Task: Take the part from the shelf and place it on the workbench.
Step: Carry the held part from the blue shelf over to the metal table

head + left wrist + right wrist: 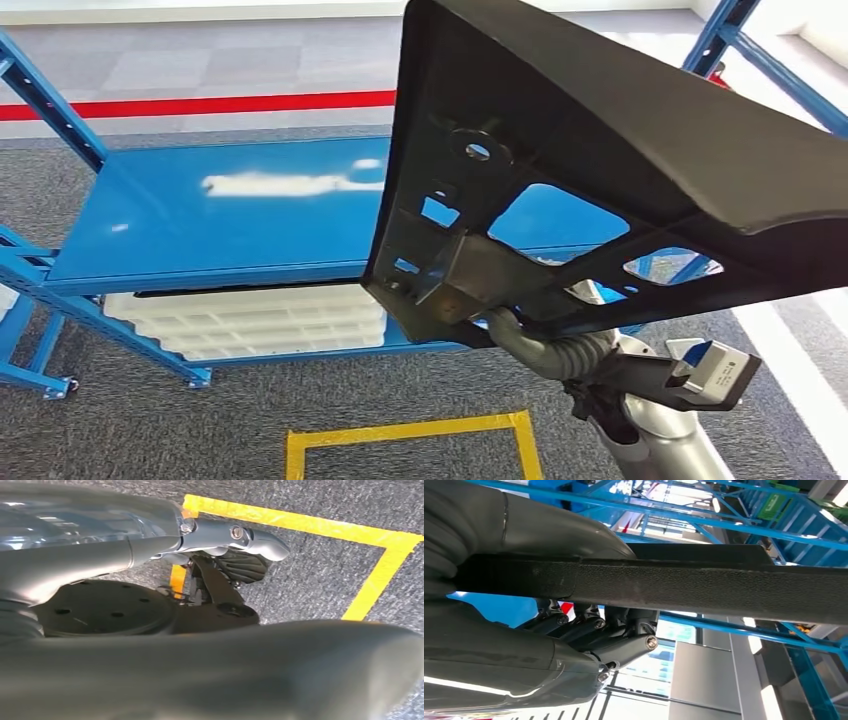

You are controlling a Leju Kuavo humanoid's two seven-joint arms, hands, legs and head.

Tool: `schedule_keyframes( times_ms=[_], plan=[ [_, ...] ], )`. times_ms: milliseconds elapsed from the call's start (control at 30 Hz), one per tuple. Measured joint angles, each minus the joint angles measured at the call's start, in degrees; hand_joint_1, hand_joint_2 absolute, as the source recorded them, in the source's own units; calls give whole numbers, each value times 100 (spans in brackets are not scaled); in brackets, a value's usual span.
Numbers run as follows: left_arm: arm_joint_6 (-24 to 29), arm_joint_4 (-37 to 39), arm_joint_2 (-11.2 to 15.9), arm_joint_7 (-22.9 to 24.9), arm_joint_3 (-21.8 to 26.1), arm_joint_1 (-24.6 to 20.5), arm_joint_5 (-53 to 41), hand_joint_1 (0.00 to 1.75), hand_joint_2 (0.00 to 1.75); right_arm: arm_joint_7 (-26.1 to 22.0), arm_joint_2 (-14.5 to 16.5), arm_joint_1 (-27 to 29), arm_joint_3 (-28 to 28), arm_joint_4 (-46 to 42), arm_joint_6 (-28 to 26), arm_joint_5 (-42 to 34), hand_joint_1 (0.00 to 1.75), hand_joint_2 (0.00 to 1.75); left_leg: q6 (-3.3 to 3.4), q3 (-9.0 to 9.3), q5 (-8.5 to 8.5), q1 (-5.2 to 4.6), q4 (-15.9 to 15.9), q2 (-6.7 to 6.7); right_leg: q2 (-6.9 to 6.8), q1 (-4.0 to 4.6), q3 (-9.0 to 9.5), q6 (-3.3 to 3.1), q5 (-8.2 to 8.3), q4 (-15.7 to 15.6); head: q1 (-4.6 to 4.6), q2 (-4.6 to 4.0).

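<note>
Head view gives you large black moulded plastic part [600, 130] with cut-out openings, raised above blue metal shelf [220, 215]. Right hand [500, 300] grips part's lower edge. Right wrist view: you see dark fingers [589, 630] clamped under part's textured black edge [704, 587], thumb on opposite side. Left hand [225, 565] hangs over grey carpet [310, 570] near yellow floor tape [380, 565]; its fingers look curled in, holding nothing you can see.
</note>
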Motion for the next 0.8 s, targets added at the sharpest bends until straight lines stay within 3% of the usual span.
schedule_keyframes(
  times_ms=[67, 167, 233, 333, 367, 400, 433, 500, 567, 600, 667, 700, 733, 800],
  plan=[
    [19, 0, 16, 8, -7, 3, -22, 0, 0, -34, 3, 42, 9, -13, 14, -47, 175, 175, -51, -87, 38, -16, 87, -4, 12, 21, 197, -38, 11, -389, -2, 0],
    [40, 0, 56, 14, -13, 26, -48, 0, 0, -86, 8, 103, 10, -17, 34, -108, 175, 175, -151, -159, 89, -16, 119, -9, 6, 22, 153, -108, 48, -425, -5, 0],
    [41, 0, 86, 14, -17, 35, -72, 0, 0, -142, 21, 133, 9, -20, 51, -140, 175, 175, -225, -271, -229, 0, 342, -14, -12, -4, 31, -200, 112, -447, -10, 0],
    [13, 0, 137, 13, -25, 45, -99, 0, 0, -242, 52, 224, 4, -21, 81, -174, 175, 175, -306, -470, -1002, 27, 1317, -16, -46, 13, -208, -317, 265, -444, -14, 0],
    [5, 0, 151, 13, -28, 48, -107, 0, 0, -266, 60, 245, 3, -20, 90, -176, 175, 175, -311, -469, -1087, 29, 1584, -16, -57, 23, -283, -330, 323, -441, -14, 0],
    [3, 0, 167, 15, -34, 49, -114, 0, 0, -288, 65, 259, 1, -19, 99, -176, 175, 175, -302, -399, -1029, 28, 1686, -16, -63, 34, -356, -333, 380, -438, -14, 0],
    [5, 0, 183, 17, -46, 48, -121, 0, 0, -310, 74, 269, -4, -19, 111, -174, 175, 175, -276, -241, -864, 25, 1589, -17, -65, 48, -432, -331, 442, -435, -14, 0],
    [27, -2, 232, 26, -69, 43, -134, 0, 0, -364, 103, 293, -28, -28, 131, -164, 175, 175, -182, 330, -526, -2, 864, -28, -60, 74, -554, -318, 564, -431, -13, 0],
    [48, -5, 288, 31, -83, 33, -143, 0, 0, -418, 136, 325, -66, -59, 146, -151, 175, 175, -101, 921, -517, -47, -40, -46, -58, 89, -622, -279, 683, -427, -10, 0],
    [50, -7, 313, 29, -86, 29, -145, 0, 0, -434, 145, 337, -81, -75, 151, -145, 175, 175, -82, 1068, -565, -72, -300, -54, -61, 84, -646, -247, 750, -435, -9, 0],
    [46, -7, 350, 26, -92, 33, -146, 0, 0, -452, 154, 365, -105, -91, 156, -134, 175, 175, -53, 1056, -529, -83, -440, -46, -59, 67, -701, -174, 860, -465, -8, 0],
    [45, -7, 363, 26, -98, 37, -157, 0, 0, -463, 155, 391, -125, -95, 157, -121, 175, 175, -27, 985, -460, -77, -448, -33, -43, 61, -742, -147, 793, -448, -8, 0],
    [45, -7, 374, 28, -107, 42, -175, 0, 0, -481, 154, 423, -150, -97, 160, -102, 175, 175, 2, 908, -387, -65, -457, -18, -25, 62, -786, -132, 624, -364, -5, 0],
    [27, -7, 379, 32, -139, 42, -220, 0, 0, -533, 149, 487, -225, -99, 193, -73, 175, 175, 45, 688, -245, -60, -409, 6, 4, 68, -903, -129, 8, 157, 3, 0]
  ],
)
